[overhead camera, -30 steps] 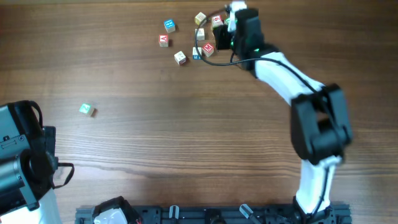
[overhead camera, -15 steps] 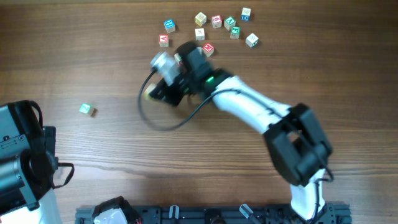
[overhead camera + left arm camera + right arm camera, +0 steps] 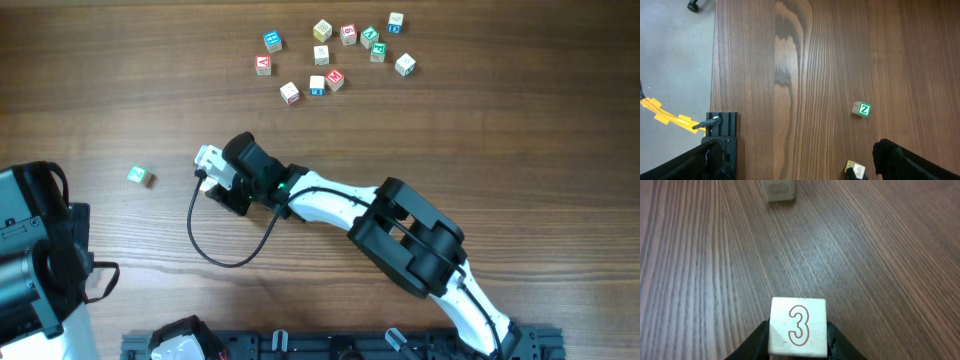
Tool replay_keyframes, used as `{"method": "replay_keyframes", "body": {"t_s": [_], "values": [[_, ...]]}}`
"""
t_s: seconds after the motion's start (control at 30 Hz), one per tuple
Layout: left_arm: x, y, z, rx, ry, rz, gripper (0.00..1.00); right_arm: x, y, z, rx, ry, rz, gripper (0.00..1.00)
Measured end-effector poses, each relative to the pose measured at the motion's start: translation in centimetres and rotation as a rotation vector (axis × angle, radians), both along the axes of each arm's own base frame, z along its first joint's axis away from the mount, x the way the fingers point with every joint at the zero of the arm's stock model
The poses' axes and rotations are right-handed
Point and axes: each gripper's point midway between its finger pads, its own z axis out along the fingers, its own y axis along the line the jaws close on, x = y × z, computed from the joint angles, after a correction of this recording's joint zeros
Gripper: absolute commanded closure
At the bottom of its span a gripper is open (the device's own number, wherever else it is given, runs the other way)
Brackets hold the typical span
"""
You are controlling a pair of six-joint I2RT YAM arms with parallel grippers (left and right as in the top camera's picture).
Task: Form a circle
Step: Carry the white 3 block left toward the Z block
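Note:
No circle shows in any view. My right gripper (image 3: pixel 207 162) reaches far left and is opening to let go of a pale cube with a red 3 (image 3: pixel 798 322), its dark fingers (image 3: pixel 761 339) still on both sides. That cube (image 3: pixel 208 156) sits to the right of a lone green-faced Z cube (image 3: pixel 140 177), a short gap apart. In the left wrist view the Z cube (image 3: pixel 861 109) lies above the 3 cube (image 3: pixel 856 170). In the right wrist view a pale cube (image 3: pixel 779 190) lies on the table ahead. My left gripper (image 3: pixel 801 167) is open and holds nothing.
Several letter cubes (image 3: pixel 335 55) lie scattered at the back of the table. A black rail (image 3: pixel 330 345) runs along the front edge. The right arm's cable (image 3: pixel 225 250) loops over the wood. The table's edge and grey floor (image 3: pixel 675 60) show in the left wrist view.
The right arm swung from the scatter of cubes at the back down and left, ending close to the lone green-faced cube with the 3 cube in its fingers. The left arm stayed still.

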Motion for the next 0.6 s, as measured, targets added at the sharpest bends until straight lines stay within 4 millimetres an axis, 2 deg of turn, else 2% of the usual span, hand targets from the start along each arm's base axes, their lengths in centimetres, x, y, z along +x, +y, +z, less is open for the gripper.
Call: {"method": "replay_keyframes", "body": {"t_s": [0.07, 0.13, 0.33, 0.5, 0.6], "values": [[0.0, 0.0, 0.0, 0.0, 0.0, 0.0, 0.0, 0.1, 0.0, -0.3, -0.003, -0.007, 0.002, 0.3], [0.0, 0.0, 0.0, 0.0, 0.0, 0.0, 0.0, 0.1, 0.0, -0.6, -0.008, -0.007, 0.001, 0.01], [0.0, 0.0, 0.0, 0.0, 0.0, 0.0, 0.0, -0.1, -0.8, -1.0, -0.041, 0.024, -0.009, 0.0], [0.0, 0.0, 0.0, 0.0, 0.0, 0.0, 0.0, -0.2, -2.8, -0.2, -0.102, 0.099, -0.061, 0.0], [0.0, 0.0, 0.0, 0.0, 0.0, 0.0, 0.0, -0.5, -3.5, -0.4, -0.132, 0.147, -0.09, 0.0]]}}
